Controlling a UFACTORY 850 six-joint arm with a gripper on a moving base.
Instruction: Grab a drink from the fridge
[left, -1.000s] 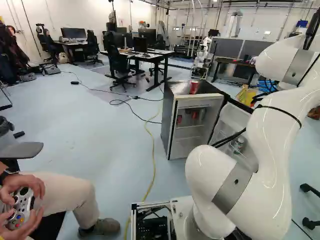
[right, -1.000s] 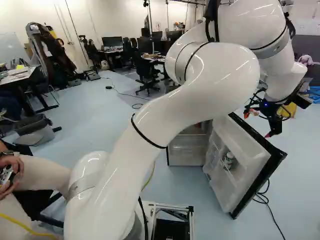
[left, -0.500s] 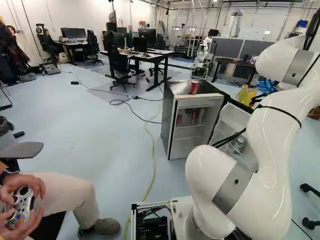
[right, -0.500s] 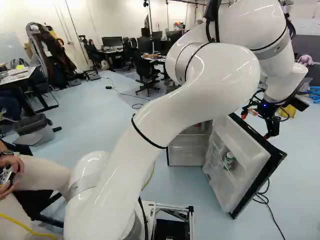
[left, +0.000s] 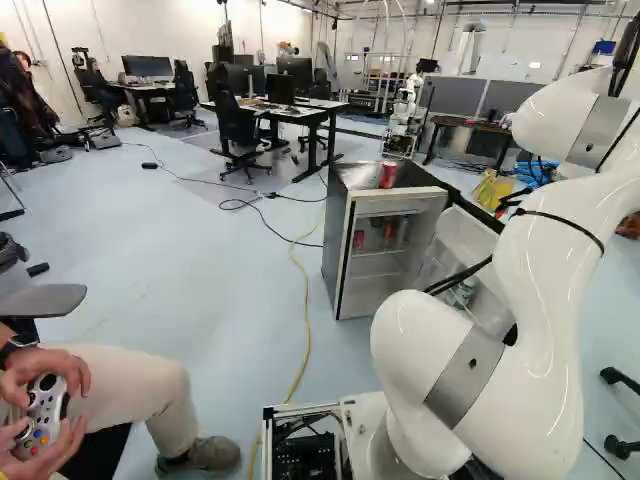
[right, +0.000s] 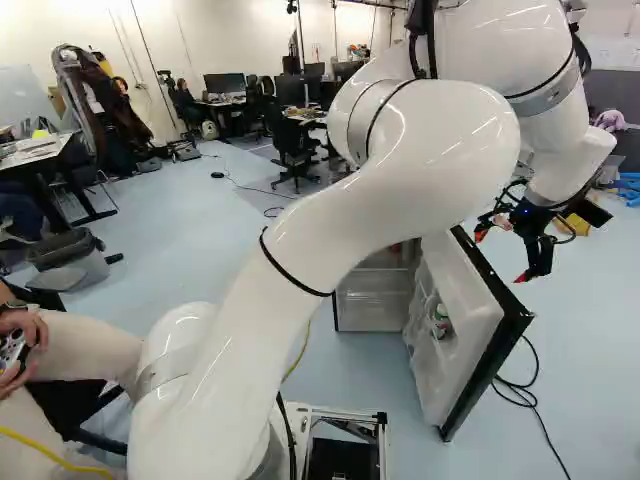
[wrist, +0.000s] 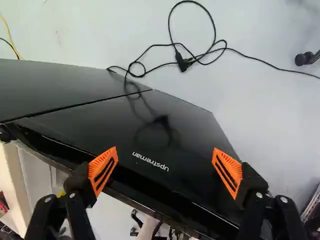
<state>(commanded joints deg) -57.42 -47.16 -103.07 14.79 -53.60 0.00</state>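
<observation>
The fridge door (right: 462, 300) stands open, but a red drink can already stands on top of the fridge (left: 335, 240) and the wide-open tool (wrist: 165, 169) holds nothing, so closing the door remains.

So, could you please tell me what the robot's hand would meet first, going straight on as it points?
Most likely the open, glossy black fridge door, whose outer face lies ahead between the orange-padded fingers of the hand, though the distance is unclear.

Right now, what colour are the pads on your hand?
The pads are bright orange with dark slots; the wrist view shows them best.
</observation>
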